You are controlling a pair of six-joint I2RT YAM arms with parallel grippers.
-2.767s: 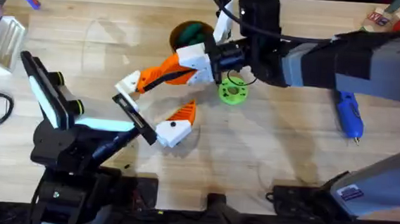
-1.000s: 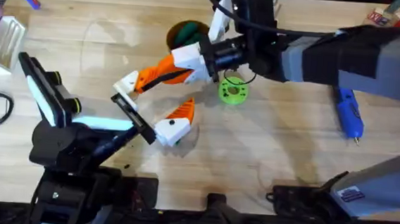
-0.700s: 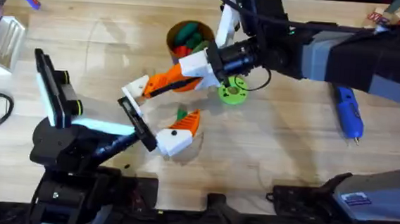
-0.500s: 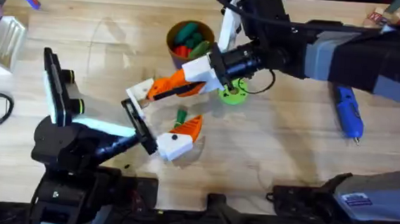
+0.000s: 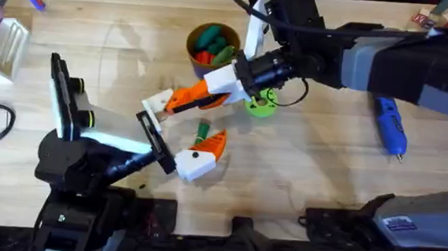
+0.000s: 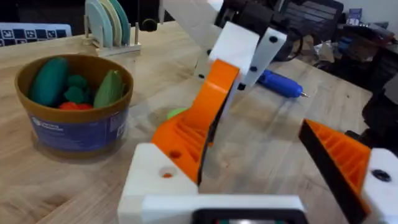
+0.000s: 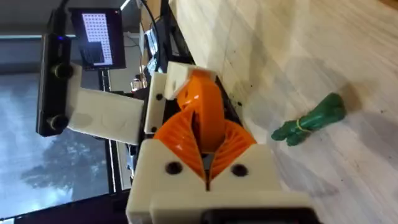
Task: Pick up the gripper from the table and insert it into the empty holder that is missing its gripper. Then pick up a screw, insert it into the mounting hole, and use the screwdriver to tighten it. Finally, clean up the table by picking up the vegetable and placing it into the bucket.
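— Step in hand?
— Insertion, I'd say. First part of the task, not finished.
— Left gripper [image 5: 184, 127]?
— Nearest the bases, on the near side of the bucket [image 5: 211, 44], jaws wide. One jaw has its orange tip. The other is the bare white holder [image 5: 157, 102], on the side closer to the bucket.
— Vegetable [image 5: 202, 129]?
— Lying on the surface [image 5: 300, 170] between those jaws, near side of the bucket, well apart from it. Not in yet.
— Right gripper [image 5: 198, 94]?
— Reaches in just in front of the bucket, clamped on the orange gripper piece [image 7: 202, 93]. Piece's tip meets the holder in the right wrist view. Fully seated? Cannot tell.
— Green disc [image 5: 260, 104]?
— Right of the bucket and a bit nearer, partly under the right arm. Screws on it? Too small to tell.
— Screwdriver [image 5: 390, 128]?
— Far right of the bucket, flat on the surface, untouched.
— Next move?
— Judgement: push the piece home along the holder's slot, keep it lined up, let go only once it sits flush. Left arm should hold steady. After that come the screw, the screwdriver, then the vegetable into the bucket.
— Risk?
— Piece could cock sideways or drop if released early.
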